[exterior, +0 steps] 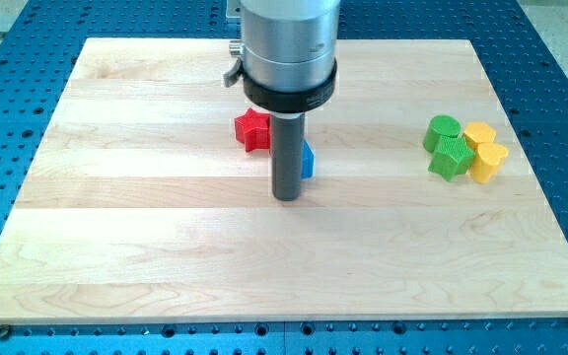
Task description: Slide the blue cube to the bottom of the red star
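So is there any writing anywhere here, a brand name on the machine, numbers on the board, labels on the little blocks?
None: no word, number, brand or sign can be read in this view.
The wooden board is bare.
The red star, blue cube, green blocks and yellow blocks carry no marks.
The arm's grey housing and the rod down to my tip show no lettering.
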Controlling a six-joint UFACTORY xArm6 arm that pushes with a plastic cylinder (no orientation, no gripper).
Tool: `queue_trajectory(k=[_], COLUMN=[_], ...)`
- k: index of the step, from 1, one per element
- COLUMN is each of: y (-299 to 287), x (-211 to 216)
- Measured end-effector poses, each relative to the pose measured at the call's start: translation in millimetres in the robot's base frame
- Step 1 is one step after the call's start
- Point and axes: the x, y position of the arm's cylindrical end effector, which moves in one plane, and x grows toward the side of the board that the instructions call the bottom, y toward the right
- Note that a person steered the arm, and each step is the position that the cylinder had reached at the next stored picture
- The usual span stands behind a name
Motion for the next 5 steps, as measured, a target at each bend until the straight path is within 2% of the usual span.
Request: queue_trajectory(k=[1, 2, 3, 5], y=[52, 61, 33, -26], x=[-1, -34, -42, 6])
